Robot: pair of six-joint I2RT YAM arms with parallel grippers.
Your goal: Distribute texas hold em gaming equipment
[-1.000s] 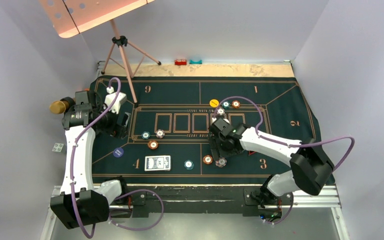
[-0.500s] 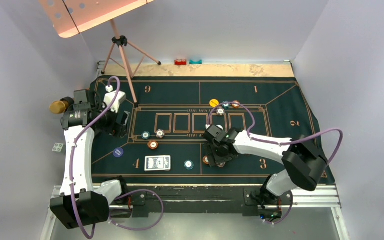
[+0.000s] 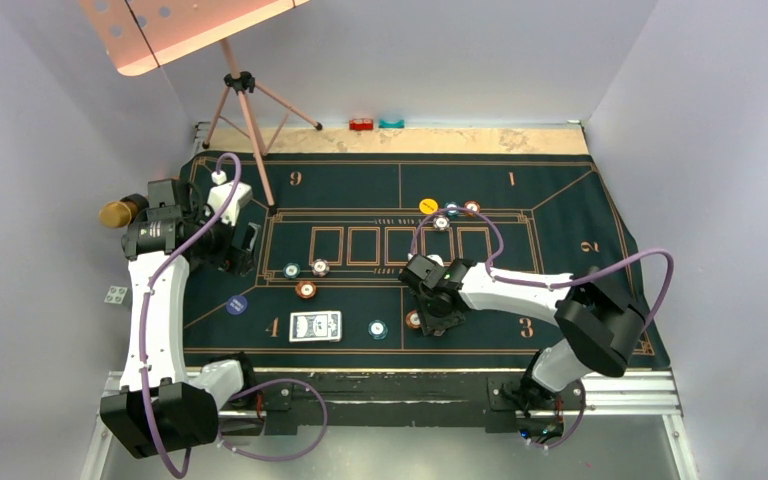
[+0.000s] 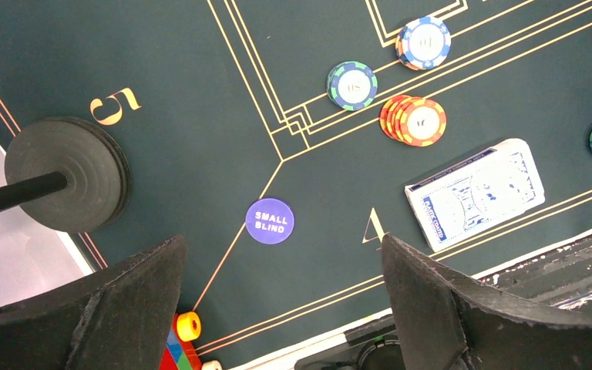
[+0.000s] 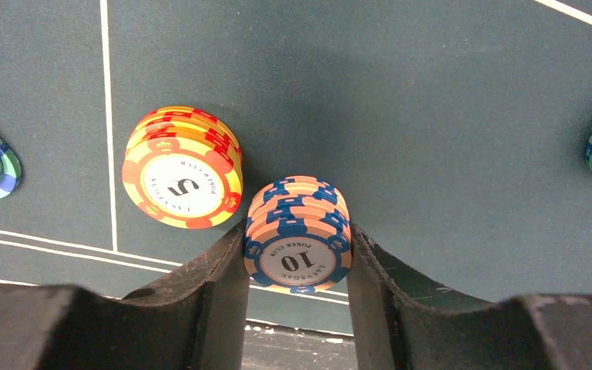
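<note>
In the right wrist view my right gripper (image 5: 298,266) is shut on a blue-and-peach stack of "10" chips (image 5: 297,247), with a finger pressed against each side. A yellow-red "5" stack (image 5: 183,167) stands just left of it. From above, the right gripper (image 3: 438,312) covers that stack near the mat's front, beside an orange chip (image 3: 415,320). My left gripper (image 3: 243,250) hangs open over the mat's left side, nothing between its fingers (image 4: 424,293). Below it lie the blue "small blind" disc (image 4: 270,221) and the card deck (image 4: 474,193).
Teal, white and orange chips (image 3: 306,290) sit left of centre, another teal one (image 3: 378,328) by the deck. A yellow disc (image 3: 427,206) and chips (image 3: 471,208) lie farther back. A tripod foot (image 4: 65,173) rests on the mat (image 3: 560,200). Red and teal blocks (image 3: 362,125) sit beyond it.
My right gripper has slid left and down over the "10" chip stack and its jaws have closed onto it. The left arm has stayed still.
</note>
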